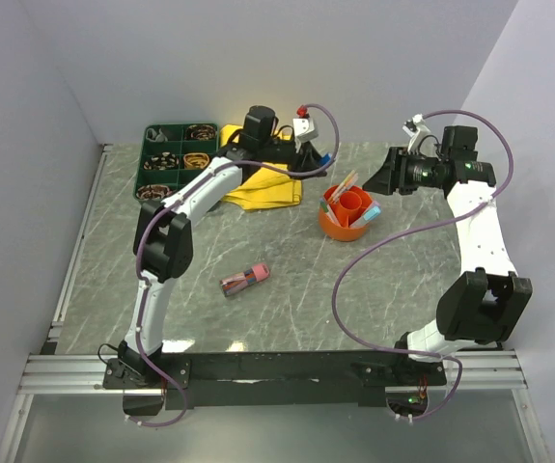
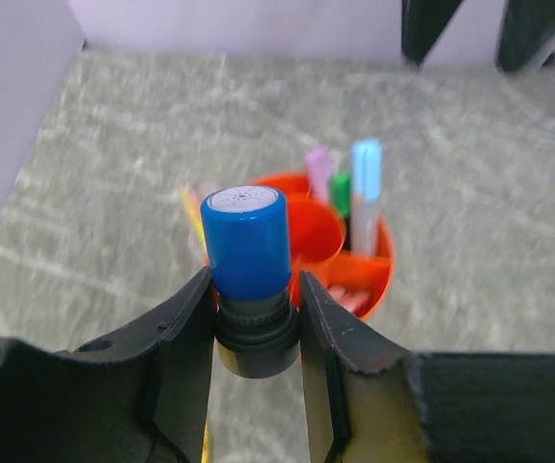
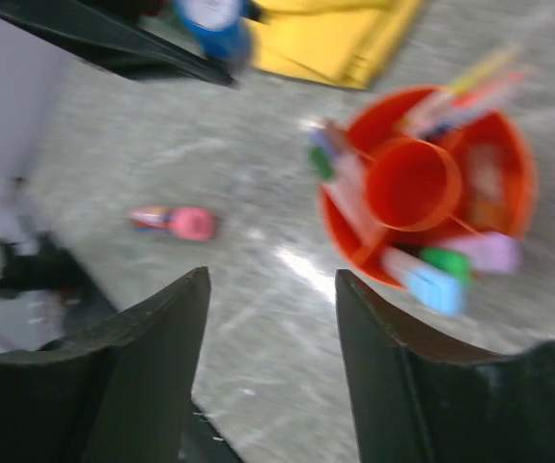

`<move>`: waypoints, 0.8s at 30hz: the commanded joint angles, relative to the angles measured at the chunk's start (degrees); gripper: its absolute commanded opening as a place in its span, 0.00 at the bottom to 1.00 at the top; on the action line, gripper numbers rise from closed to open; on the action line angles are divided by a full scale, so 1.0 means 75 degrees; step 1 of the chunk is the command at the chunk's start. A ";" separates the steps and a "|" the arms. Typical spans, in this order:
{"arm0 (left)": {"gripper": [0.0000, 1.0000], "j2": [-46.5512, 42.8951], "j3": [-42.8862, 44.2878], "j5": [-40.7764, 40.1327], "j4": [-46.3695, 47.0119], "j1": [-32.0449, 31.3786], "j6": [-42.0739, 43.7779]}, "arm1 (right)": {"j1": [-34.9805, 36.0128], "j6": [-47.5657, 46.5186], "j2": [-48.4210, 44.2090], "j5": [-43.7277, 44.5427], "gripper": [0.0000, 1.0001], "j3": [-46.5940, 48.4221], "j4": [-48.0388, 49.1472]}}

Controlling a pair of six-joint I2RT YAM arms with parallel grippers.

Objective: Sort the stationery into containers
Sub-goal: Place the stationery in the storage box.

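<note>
Pot (image 1: 340, 233) w/ pens (image 2: 366, 193), tray (image 1: 146, 156) w/ bits (image 1: 200, 132)

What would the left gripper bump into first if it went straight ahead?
Probably the orange pot, right ahead of the left gripper and its blue-capped piece; depth is unclear.

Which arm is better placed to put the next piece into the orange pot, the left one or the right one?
Left. The left gripper holds a blue-capped piece, and the orange pot lies straight ahead of it. The right gripper is open and holds nothing.
</note>
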 commanded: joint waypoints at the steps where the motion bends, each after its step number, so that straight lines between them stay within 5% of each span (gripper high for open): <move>1: 0.11 -0.0269 0.0216 0.0383 0.1319 -0.0298 -0.1004 | 0.0001 0.0986 -0.0313 -0.1558 0.66 0.0023 0.0709; 2: 0.11 -0.0293 0.0158 0.0371 0.1250 -0.0333 -0.0935 | 0.0013 0.1172 -0.0278 -0.1546 0.69 0.0035 0.0722; 3: 0.11 -0.0305 0.0122 0.0359 0.1237 -0.0403 -0.0911 | 0.0013 0.1267 -0.0243 -0.1557 0.83 0.0070 0.0768; 4: 0.11 -0.0328 0.0087 0.0359 0.1226 -0.0439 -0.0899 | 0.0013 0.1349 -0.0196 -0.1604 0.84 0.0082 0.0931; 24: 0.11 -0.0539 -0.0265 0.0394 0.1155 -0.0943 -0.1121 | 0.0997 0.1444 0.0484 -0.0257 0.75 0.0703 0.1109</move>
